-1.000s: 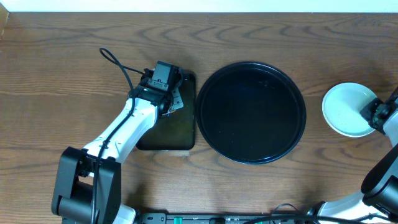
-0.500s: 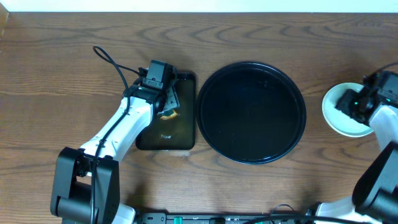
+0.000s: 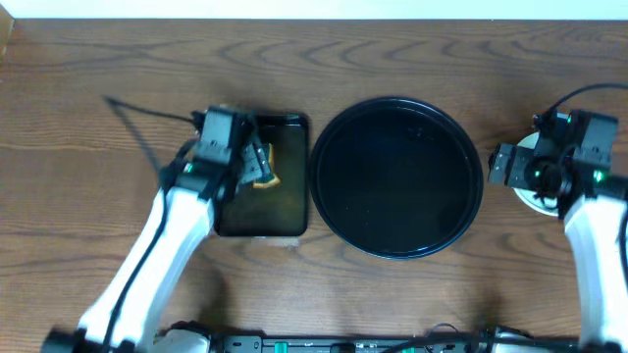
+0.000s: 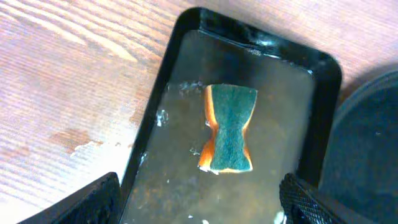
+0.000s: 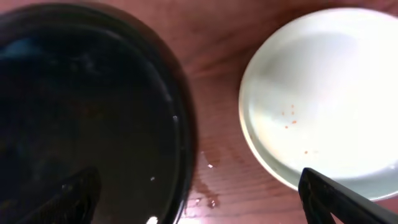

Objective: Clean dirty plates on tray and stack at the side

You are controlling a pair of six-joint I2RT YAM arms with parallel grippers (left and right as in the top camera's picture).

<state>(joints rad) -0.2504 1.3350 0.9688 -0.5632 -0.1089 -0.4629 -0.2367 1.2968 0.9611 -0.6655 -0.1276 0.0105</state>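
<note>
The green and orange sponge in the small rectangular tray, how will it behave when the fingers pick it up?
The sponge is probably soft and light: its waist looks pinched in, so it likely squashes under a grip. The rectangular tray around it glistens with droplets, so it may be wet, a little slippery, and drip.

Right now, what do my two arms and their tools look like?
Both arms are white shells with black joints. The left tool and right tool are black and boxy, with dark fingers. A thin black cable loops off each wrist; small green lights glow on the right tool.
</note>
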